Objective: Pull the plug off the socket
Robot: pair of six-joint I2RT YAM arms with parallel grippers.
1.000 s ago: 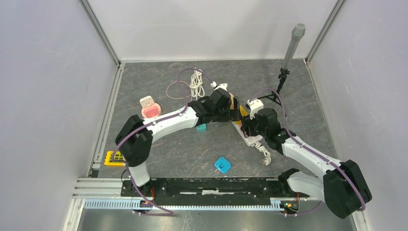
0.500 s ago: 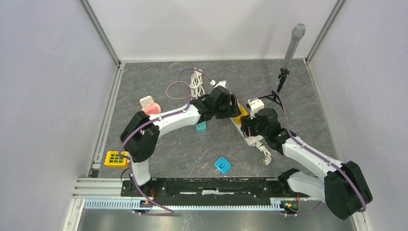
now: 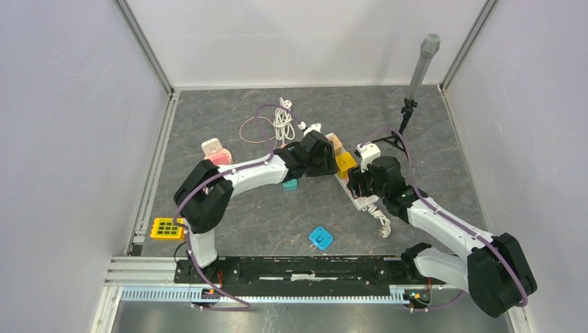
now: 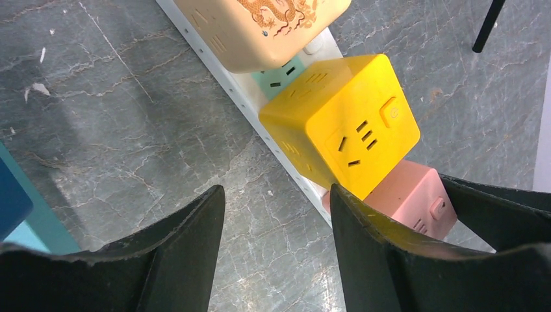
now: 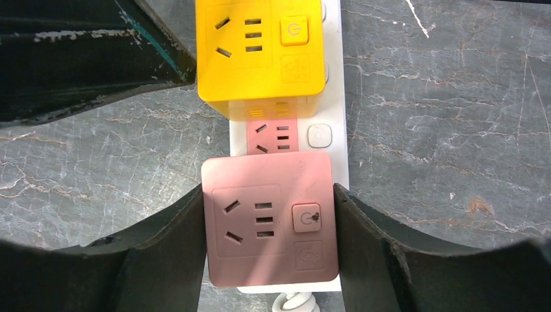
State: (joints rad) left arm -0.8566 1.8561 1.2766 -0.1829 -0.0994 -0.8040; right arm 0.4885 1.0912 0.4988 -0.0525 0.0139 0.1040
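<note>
The pink cube plug [image 5: 269, 221] sits on the near end of the white power strip [image 5: 335, 97], which lies flat near the middle of the desk [image 3: 263, 215]. It appears fully seated and not yet pulled out. On the same strip, a yellow cube plug [image 5: 260, 45] sits just beyond it, and a beige plug [image 4: 260, 26] sits beyond that.

The right pincer [image 5: 268, 227] is pinching the pink cube. One finger presses on each of two opposite side faces.

The left pincer [image 4: 278, 201] is spread and holds nothing. It hovers over bare desk just beside the strip. The yellow cube lies just ahead of its fingers [image 4: 370, 260].

Step in hand, as a judgement: the grasp on the plug is made and the extraction has not begun.

The next move calls for the following:
- Pull straight up along the pins, without tilting. A skewed pull may bind the pins or lift the whole strip.
- Bring the left pincer down to hold the strip or a neighbouring cube, because nothing pins the strip down at present.

A loose blue plug [image 3: 320, 238] lies well apart, nearer the arm bases.
</note>
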